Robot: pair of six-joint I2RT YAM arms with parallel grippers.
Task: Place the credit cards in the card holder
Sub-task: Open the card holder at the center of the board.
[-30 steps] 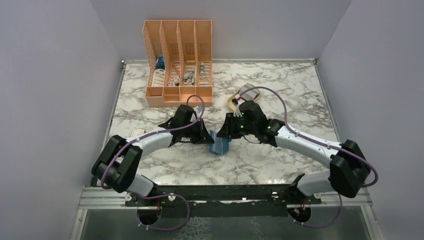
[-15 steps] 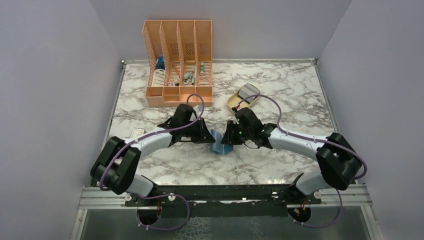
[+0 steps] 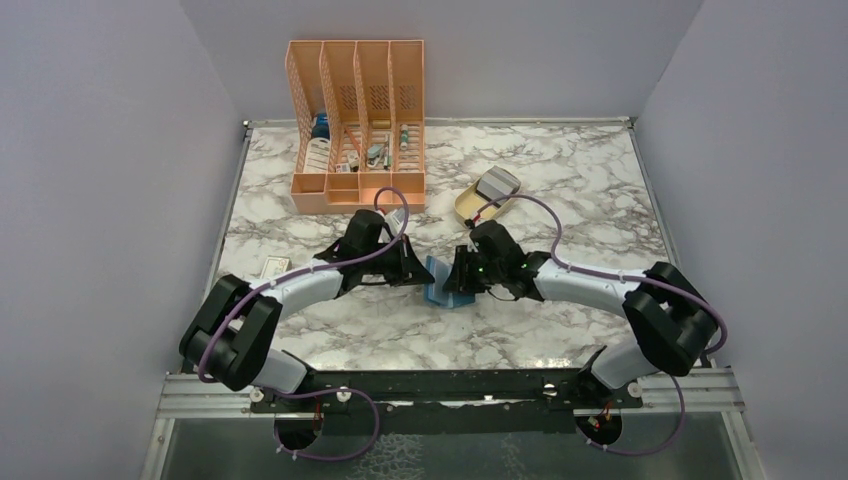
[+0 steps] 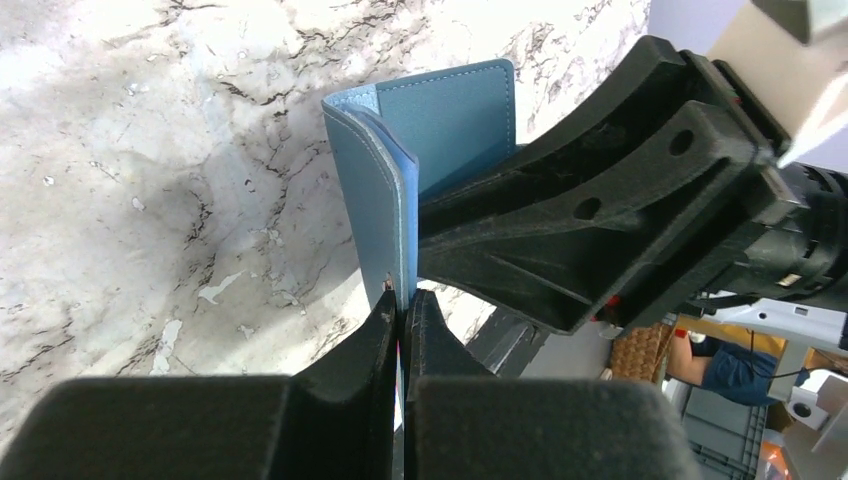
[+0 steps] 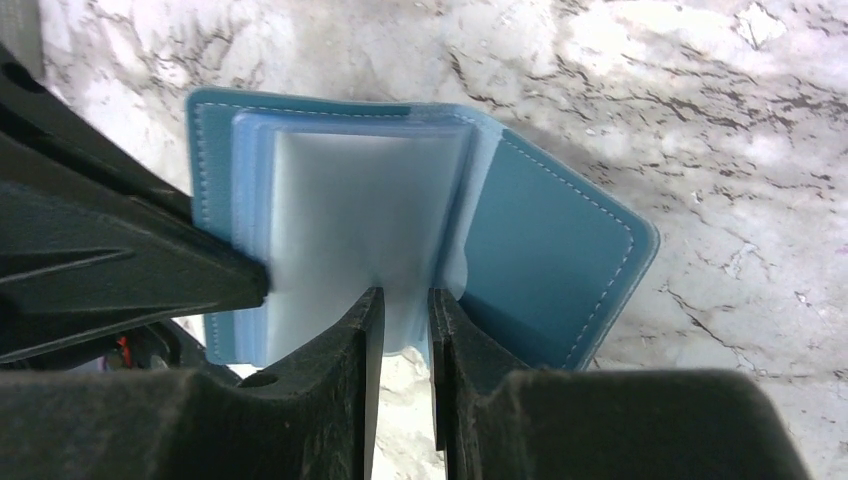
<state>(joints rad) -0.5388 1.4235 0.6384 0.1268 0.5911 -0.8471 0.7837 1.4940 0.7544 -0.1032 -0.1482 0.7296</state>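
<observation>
The teal card holder (image 3: 440, 284) stands open on its edge at the table's middle, between both grippers. My left gripper (image 4: 402, 300) is shut on the lower edge of one teal cover (image 4: 450, 110). In the right wrist view the pale blue-grey slots (image 5: 350, 220) fan out, and the other cover (image 5: 550, 270) swings right. My right gripper (image 5: 400, 300) stands narrowly open at the slots' lower edge, gripping nothing I can see. A grey credit card (image 3: 497, 184) lies on the beige tray (image 3: 470, 208) behind the right arm.
An orange slotted file rack (image 3: 357, 125) holding small items stands at the back left. A small white box (image 3: 276, 265) lies left of the left arm. Grey walls close in on both sides of the marble table.
The right gripper has moved down beside the card holder and its jaws have narrowed. The left gripper keeps its hold, and the holder has shifted slightly.
</observation>
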